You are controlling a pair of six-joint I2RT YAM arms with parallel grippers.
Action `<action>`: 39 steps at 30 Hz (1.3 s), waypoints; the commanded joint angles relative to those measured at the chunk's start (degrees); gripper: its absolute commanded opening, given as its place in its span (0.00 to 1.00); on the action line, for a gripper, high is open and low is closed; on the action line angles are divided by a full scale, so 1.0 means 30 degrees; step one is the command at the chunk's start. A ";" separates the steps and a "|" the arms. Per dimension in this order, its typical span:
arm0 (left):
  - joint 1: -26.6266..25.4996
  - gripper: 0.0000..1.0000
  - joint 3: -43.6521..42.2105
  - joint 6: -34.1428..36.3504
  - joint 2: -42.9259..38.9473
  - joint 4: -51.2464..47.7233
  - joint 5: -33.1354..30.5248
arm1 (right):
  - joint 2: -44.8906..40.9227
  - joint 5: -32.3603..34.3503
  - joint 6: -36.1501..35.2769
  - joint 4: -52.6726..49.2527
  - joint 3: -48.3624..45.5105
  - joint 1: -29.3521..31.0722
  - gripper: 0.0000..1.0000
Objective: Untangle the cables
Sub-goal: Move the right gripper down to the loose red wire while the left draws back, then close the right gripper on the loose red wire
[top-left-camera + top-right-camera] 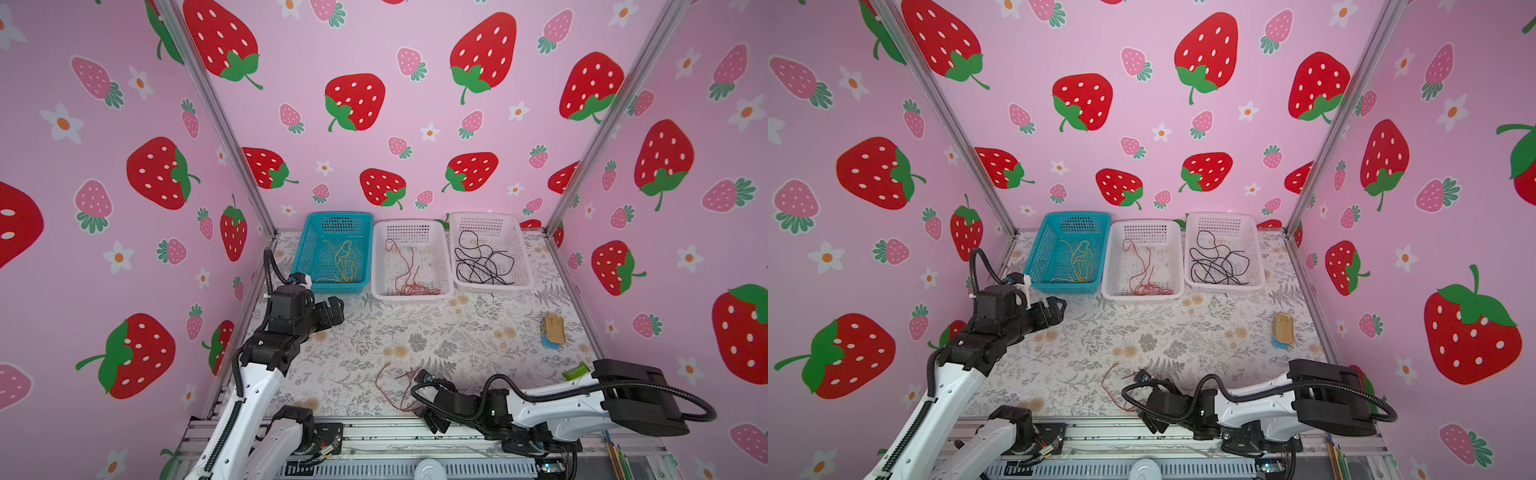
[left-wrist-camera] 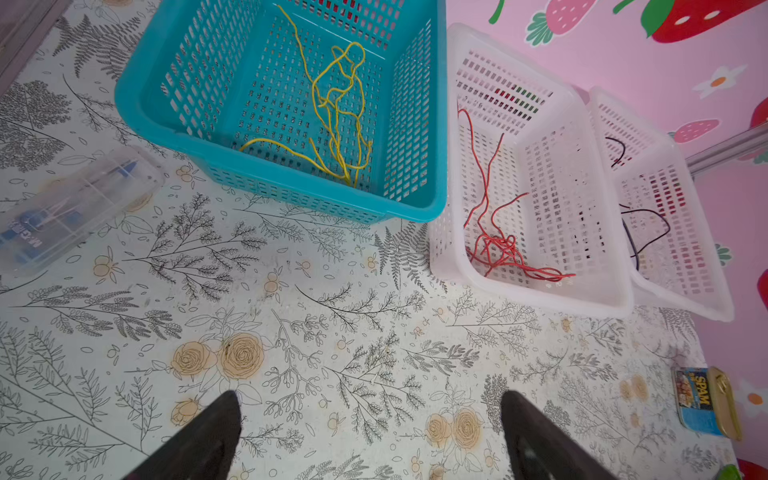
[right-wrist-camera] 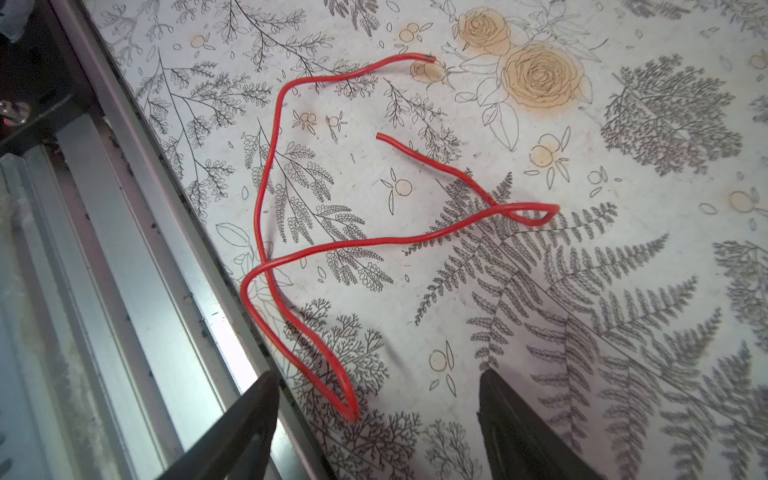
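Pink strawberry-patterned walls point(image 1: 415, 104) are enclosing a floral-printed desk point(image 1: 374, 332). Thin cables point(image 1: 478, 266) are lying sorted by colour in three perforated plastic baskets point(image 1: 411, 296) at the back. A loose red cable point(image 3: 374, 243) is curling between the released right claw point(image 3: 377, 374). The left claw point(image 2: 369, 399) is hanging released, empty. A blurred clear plastic box point(image 2: 70, 208) is running off-frame.

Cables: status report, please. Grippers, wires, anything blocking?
Left gripper open, empty, off the table. Right gripper open over loose red cable at front edge. Other cables sorted by colour in three baskets. Spam tin well aside.
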 commanded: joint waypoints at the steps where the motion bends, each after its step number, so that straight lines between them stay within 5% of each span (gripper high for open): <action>1: -0.0068 0.99 -0.0147 0.0152 -0.0174 0.0296 0.0041 | 0.0139 0.0446 0.0144 0.1202 -0.0041 0.0128 0.74; 31: 0.0375 0.99 -0.0237 0.0061 -0.0007 0.0542 0.1223 | -0.0137 -0.0680 -0.0377 0.3290 -0.1217 0.0105 0.01; 39: 0.0401 0.99 -0.0240 0.0002 0.0088 0.0560 0.1329 | -0.2608 0.0304 -0.0816 0.1883 -0.1012 0.0098 0.00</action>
